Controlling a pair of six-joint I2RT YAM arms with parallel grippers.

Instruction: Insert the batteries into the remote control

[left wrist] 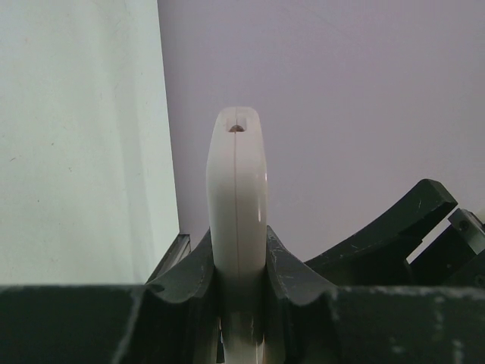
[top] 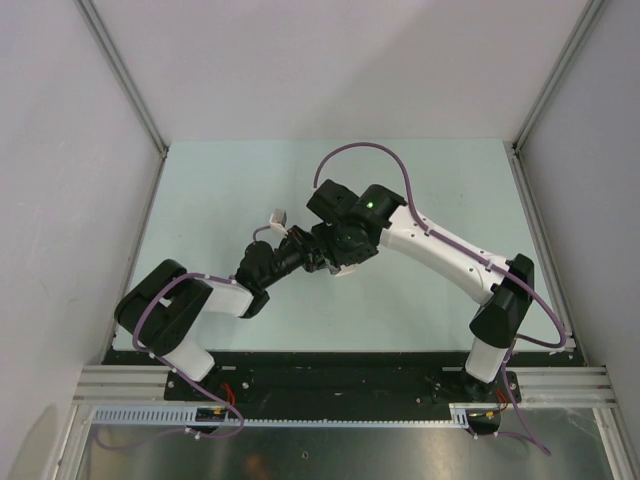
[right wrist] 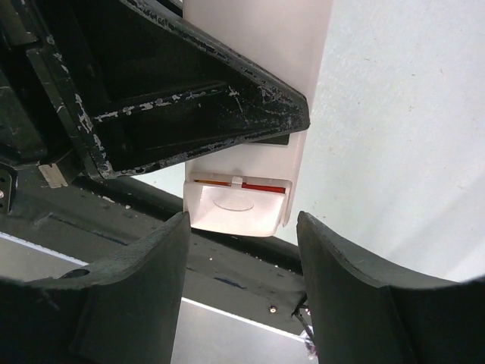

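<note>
Pale green table (top: 220, 200), matte and lightly scuffed, boxed in by plain white walls (top: 60, 150) with aluminium rails at the corners. Two arms, black joints with glossy white shells: the left arm (top: 190, 310) and the right arm (top: 450, 250) meet over mid-table. One purple cable (top: 400, 170) loops along each.

One remote (left wrist: 236, 189), above the table at the meeting point. Smooth off-white plastic, thin, seen edge-on in the left wrist view. It has a rounded end with a small notch and a seam down the edge.

Left gripper (left wrist: 241, 250) is clamped on the remote, two black fingers (left wrist: 292, 280) pressed to its flat faces. The fingers are curved and much scratched, with grey wear along the edges.

Right gripper (right wrist: 242, 224) has its jaws apart, one on either side of the remote's lower end, touching neither side. That end has a battery cover, in place but not quite shut. One thin red-orange strip (right wrist: 254, 185) runs along the cover's upper edge; cannot tell what it is.
</note>
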